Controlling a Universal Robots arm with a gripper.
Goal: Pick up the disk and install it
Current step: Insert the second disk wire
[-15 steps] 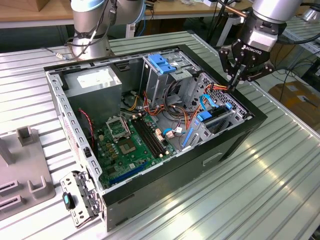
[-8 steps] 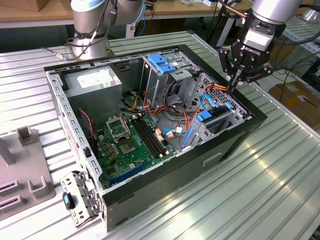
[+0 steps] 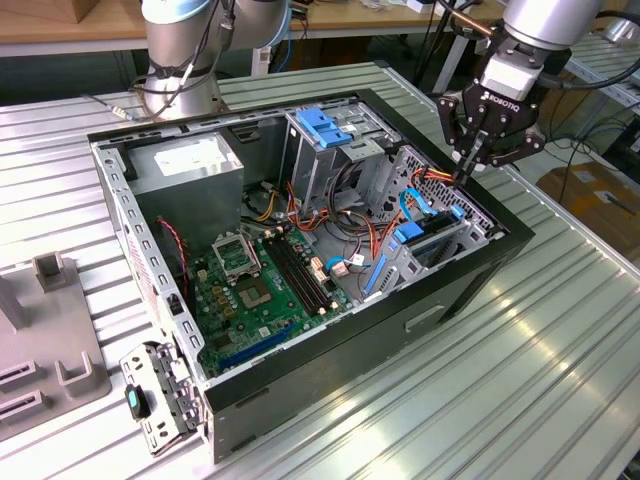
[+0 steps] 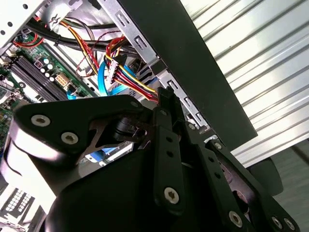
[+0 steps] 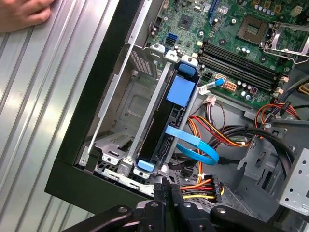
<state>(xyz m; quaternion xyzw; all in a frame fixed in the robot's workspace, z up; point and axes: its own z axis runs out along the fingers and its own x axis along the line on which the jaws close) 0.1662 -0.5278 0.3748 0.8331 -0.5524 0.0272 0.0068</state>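
Observation:
The disk (image 5: 161, 133) stands on edge in the grey drive bay at the case's side wall, its blue side rail (image 5: 182, 89) facing up. In the exterior view the disk (image 3: 432, 240) sits in that bay near the case's right corner. My gripper (image 3: 468, 170) hangs just above the case rim, beyond the disk's far end, with its black fingers pressed together and a power cable held between them. In both wrist views the fingertips (image 5: 166, 189) (image 4: 166, 96) hold a bundle of red, yellow and black power wires (image 5: 200, 187).
The open black computer case (image 3: 480, 270) lies on a ribbed metal table (image 3: 520, 400). A blue data cable (image 5: 195, 150) loops beside the disk. The motherboard (image 3: 260, 290), a grey power supply (image 3: 190, 165) and a blue-latched cage (image 3: 325, 125) fill the case. A hand (image 5: 24, 12) rests on the table.

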